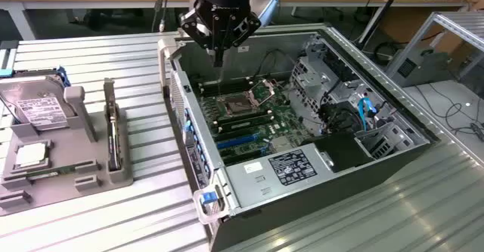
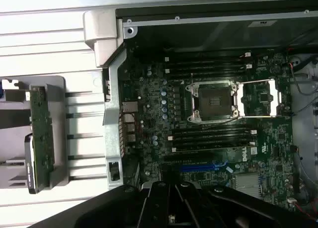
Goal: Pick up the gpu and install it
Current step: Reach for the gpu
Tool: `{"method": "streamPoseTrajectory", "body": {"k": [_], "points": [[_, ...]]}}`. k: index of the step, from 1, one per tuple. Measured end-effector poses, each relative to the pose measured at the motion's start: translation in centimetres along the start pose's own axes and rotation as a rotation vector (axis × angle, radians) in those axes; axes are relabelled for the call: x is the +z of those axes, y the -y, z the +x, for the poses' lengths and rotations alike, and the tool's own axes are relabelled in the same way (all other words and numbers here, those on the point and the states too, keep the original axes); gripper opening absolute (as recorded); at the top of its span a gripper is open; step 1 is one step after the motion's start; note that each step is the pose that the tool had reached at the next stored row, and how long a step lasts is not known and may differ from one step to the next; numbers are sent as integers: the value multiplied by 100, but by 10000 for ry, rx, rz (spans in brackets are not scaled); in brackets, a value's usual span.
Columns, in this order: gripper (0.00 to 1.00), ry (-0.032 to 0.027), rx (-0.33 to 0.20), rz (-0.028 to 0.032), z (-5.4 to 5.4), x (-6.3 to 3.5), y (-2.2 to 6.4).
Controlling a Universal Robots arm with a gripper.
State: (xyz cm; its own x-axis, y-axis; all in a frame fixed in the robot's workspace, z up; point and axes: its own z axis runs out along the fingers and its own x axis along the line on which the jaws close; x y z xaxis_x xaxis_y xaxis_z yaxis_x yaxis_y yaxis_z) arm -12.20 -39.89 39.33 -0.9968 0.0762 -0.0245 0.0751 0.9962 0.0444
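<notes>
Ribbed metal tabletop [image 1: 318, 229] ran under everything you were working with, and the open computer case [image 1: 393, 150] lay on it with its side off, taking up the middle of the exterior view. Your gripper [image 1: 217, 56] hung over the case's far corner, at about twelve o'clock from the motherboard [image 1: 257, 124], with its tip above the board and touching nothing. Its jaws were pressed together and held nothing between them. In the wrist view the gripper [image 2: 175, 213] looked straight down on the motherboard [image 2: 149, 104], where the processor socket [image 2: 213, 101] lay open with its metal frame flipped to one side, and a blue slot [image 2: 198, 166] showed just beyond the fingers. The gpu [image 1: 112, 124] was not in your grasp: it stood on its long edge in the grey holder tray [image 1: 90, 170], at roughly nine o'clock from the case in the exterior view and well apart from the gripper. The wrist view showed the gpu [image 2: 42, 133] in that tray outside the case wall, its green board facing the camera. A hard drive [image 1: 30, 102] with a white label leaned in the same tray, at about nine o'clock from the gpu. Inside the case, a power supply [image 1: 291, 167] with a dark label sat at about six o'clock from the motherboard.
</notes>
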Motion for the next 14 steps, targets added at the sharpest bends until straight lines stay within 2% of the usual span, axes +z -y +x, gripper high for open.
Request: {"method": "streamPoseTrajectory", "body": {"k": [14], "points": [[11,0,0,0,88,-2,7]]}}
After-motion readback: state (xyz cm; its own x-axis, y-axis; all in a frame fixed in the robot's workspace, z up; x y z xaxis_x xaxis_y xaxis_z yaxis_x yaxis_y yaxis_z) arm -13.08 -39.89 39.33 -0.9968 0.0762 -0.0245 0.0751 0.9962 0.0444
